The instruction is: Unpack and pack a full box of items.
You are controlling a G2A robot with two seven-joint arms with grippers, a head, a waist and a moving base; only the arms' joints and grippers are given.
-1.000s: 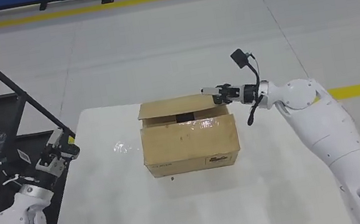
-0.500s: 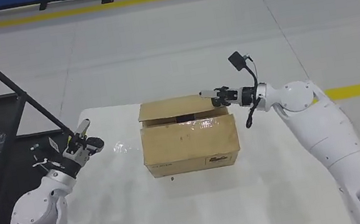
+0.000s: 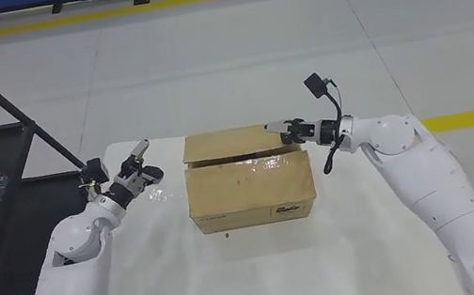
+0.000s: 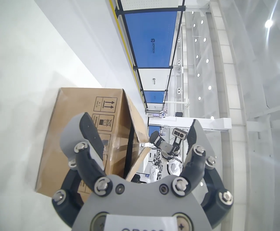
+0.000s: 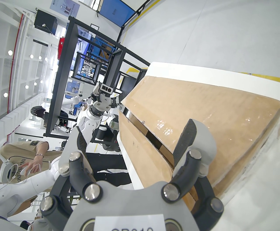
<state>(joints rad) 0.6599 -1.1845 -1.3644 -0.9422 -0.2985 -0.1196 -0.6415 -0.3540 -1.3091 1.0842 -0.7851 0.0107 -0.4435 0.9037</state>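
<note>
A brown cardboard box [image 3: 249,188] stands in the middle of the white table [image 3: 268,266], its top flaps slightly parted with a dark gap between them. My left gripper [image 3: 140,162] is open, just off the box's left end [image 4: 87,131], with nothing between its fingers [image 4: 89,129]. My right gripper [image 3: 278,129] is open at the box's far right corner, just above the rear flap [image 5: 196,113]. One of its fingers [image 5: 186,142] lies over the flap's edge. What is inside the box is hidden.
The table's near half is bare white surface, with a small dark speck [image 3: 226,236] in front of the box. A black frame [image 3: 11,111] rises off the table's left side. Grey floor with yellow lines lies beyond.
My left arm swung up from the table's left edge towards the box's left end. My right gripper barely moved at the rear flap.
</note>
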